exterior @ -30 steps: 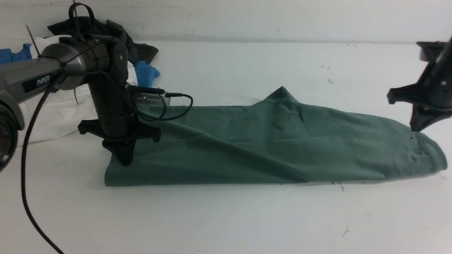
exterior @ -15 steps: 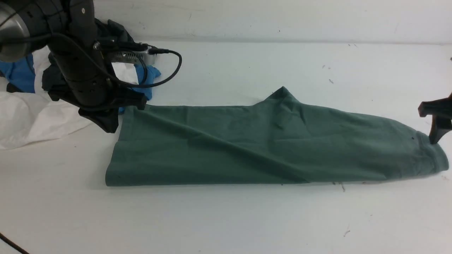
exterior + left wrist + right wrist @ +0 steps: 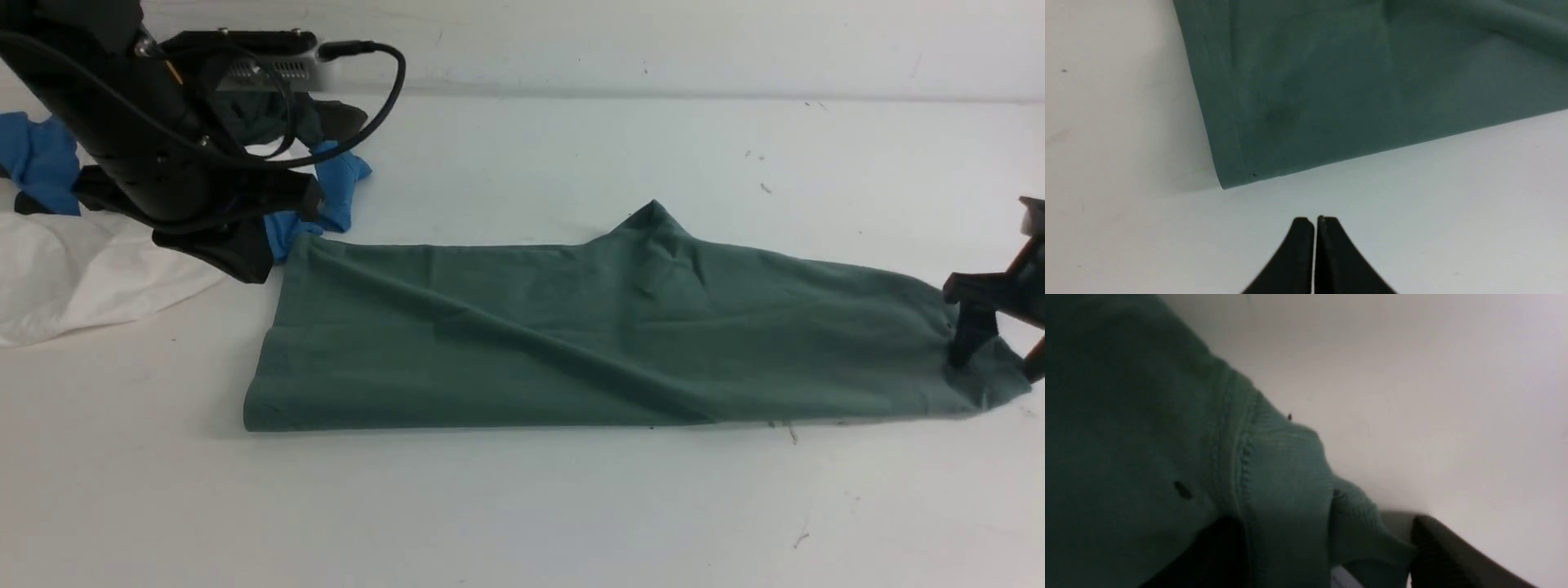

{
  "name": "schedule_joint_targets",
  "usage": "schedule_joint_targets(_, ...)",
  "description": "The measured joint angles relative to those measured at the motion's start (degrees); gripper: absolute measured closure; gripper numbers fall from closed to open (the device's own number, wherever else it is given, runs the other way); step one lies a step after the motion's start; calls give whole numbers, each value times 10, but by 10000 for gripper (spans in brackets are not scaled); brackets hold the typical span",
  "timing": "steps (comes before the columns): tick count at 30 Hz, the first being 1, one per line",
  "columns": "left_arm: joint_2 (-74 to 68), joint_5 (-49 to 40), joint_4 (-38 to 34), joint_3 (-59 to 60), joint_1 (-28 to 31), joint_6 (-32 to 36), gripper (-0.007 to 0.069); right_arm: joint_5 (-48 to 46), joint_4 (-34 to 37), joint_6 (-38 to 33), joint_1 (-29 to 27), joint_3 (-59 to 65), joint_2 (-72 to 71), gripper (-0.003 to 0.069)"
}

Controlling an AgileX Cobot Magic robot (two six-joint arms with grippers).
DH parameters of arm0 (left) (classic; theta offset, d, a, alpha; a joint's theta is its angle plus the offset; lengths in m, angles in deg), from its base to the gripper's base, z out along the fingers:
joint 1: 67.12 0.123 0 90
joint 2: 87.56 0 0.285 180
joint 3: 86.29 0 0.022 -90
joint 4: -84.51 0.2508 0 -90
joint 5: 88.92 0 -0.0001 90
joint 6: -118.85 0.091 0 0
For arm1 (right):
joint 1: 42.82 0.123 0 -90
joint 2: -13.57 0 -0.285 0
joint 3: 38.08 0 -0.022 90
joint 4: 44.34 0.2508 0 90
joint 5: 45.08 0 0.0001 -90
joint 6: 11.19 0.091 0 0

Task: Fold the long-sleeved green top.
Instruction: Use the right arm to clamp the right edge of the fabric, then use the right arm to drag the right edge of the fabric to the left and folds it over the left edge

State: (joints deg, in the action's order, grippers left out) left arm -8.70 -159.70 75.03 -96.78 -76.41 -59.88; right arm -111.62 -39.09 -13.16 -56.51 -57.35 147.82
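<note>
Right gripper [image 3: 1000, 353]: jaws spread wide, ribbed neckband [image 3: 1290, 477] straddled at 3 o'clock, nothing clamped. Left gripper [image 3: 1314, 222]: shut, empty, held off hem [image 3: 1224, 134] at 10 o'clock. Green long-sleeved top [image 3: 571, 343] laid as strip, 9 to 3 o'clock. Closure best made with all layers gathered.

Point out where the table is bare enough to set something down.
Bare: the near strip of table before the top, and the far stretch between top and back wall. Crowded: the clothes pile far left, by the left gripper; the top's right end, straddled by the open right gripper.
</note>
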Motion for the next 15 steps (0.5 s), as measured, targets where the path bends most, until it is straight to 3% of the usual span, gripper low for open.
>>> schedule_joint_targets(1,0,0,-1,0,0,0,629,-1,0,-2,0,0,0,226)
schedule_joint_targets(2,16,0,-12,1,0,1,629,-12,1,-14,0,-5,3,328)
schedule_joint_targets(3,20,0,-13,1,0,1,629,-13,1,-15,0,-6,3,343)
schedule_joint_targets(4,35,0,-19,1,0,2,629,-21,0,-18,0,-10,4,476)
schedule_joint_targets(5,46,0,-20,1,0,2,629,-27,-9,-15,0,-13,4,556)
schedule_joint_targets(6,55,0,-20,1,0,2,629,-29,-21,-10,-2,-16,1,588)
schedule_joint_targets(15,119,-3,-18,1,0,2,629,-40,-118,44,-22,-71,-87,594)
